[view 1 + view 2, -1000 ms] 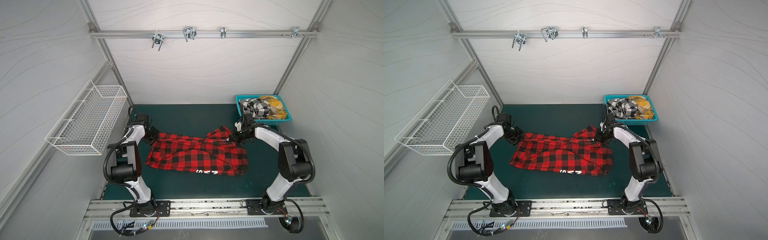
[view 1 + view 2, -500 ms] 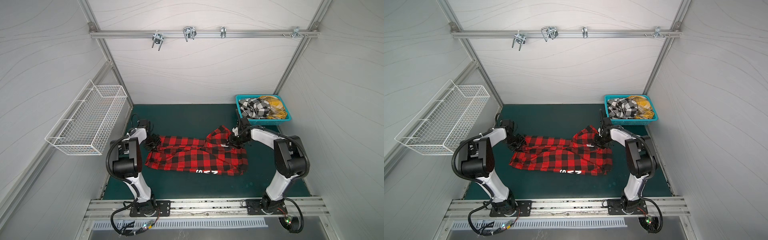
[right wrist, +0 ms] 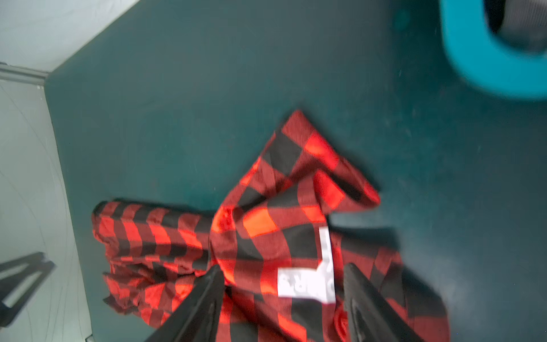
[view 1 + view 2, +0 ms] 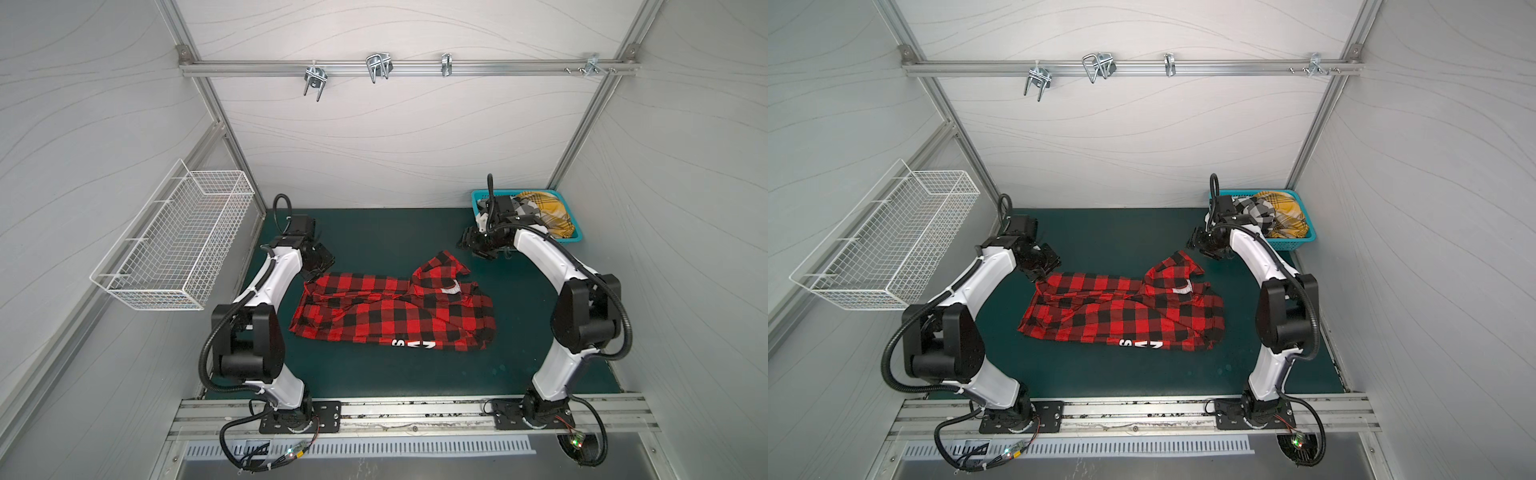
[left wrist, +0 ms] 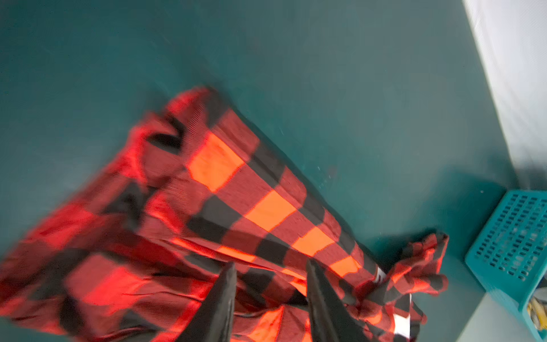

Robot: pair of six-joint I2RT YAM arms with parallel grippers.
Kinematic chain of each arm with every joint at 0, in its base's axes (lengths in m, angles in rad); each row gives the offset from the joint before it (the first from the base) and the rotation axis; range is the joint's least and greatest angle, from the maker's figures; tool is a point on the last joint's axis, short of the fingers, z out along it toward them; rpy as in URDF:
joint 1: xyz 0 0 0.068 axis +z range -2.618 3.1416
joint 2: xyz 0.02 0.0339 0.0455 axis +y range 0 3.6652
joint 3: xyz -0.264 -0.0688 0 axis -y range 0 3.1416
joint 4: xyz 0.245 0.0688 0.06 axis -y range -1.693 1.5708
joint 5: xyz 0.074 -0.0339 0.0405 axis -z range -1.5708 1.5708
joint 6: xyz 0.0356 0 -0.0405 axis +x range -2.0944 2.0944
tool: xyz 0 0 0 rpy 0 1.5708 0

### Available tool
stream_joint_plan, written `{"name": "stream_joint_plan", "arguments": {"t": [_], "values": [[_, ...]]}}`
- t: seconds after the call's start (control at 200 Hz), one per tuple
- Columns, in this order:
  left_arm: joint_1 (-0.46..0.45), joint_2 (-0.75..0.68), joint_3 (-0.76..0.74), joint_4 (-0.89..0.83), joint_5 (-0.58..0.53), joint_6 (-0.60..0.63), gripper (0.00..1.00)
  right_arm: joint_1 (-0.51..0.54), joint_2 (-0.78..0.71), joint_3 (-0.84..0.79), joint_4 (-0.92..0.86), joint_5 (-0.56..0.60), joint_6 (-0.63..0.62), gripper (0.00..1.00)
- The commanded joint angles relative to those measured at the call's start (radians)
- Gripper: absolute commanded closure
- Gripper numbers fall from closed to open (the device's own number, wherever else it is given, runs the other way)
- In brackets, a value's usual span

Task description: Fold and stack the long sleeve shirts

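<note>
Gaping left claw (image 5: pixel 270 265), gaping right claw (image 3: pixel 283 267), rumpled red shirt (image 4: pixel 374 320)

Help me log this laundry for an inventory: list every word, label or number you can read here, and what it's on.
"S" then two angular letters, maybe "V N": white block letters on the near edge of the red-and-black shirt, cut off by the fold.
White patch on that shirt, right wrist view: grey lettering, too blurred to read.
Turquoise basket: no text visible.
</note>
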State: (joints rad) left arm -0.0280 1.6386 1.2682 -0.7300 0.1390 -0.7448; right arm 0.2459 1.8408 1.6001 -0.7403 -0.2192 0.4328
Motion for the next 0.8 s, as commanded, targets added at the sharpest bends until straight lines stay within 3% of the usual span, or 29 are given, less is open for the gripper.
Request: {"name": "stream_joint_plan", "arguments": {"t": [0.0, 0.375, 0.605, 0.67, 0.795], "values": [[-0.029, 0.088, 0.029, 0.018, 0.009, -0.039, 0.65, -0.005, 0.125, 0.089, -0.104, 0.018, -0.047, 0.34], [-0.032, 0.209, -0.063, 0.052, -0.023, -0.036, 0.81, 0.009, 0.454, 0.373, -0.157, 0.024, -0.073, 0.35], [-0.030, 0.231, -0.106, 0.070, -0.031, -0.021, 0.88, 0.016, 0.524, 0.393, -0.144, 0.024, -0.088, 0.39], [-0.030, 0.238, -0.106, 0.071, -0.032, -0.016, 0.89, 0.021, 0.557, 0.406, -0.145, 0.014, -0.101, 0.44], [-0.030, 0.258, -0.094, 0.063, -0.044, -0.003, 0.93, 0.024, 0.598, 0.432, -0.148, -0.003, -0.116, 0.69]]}}
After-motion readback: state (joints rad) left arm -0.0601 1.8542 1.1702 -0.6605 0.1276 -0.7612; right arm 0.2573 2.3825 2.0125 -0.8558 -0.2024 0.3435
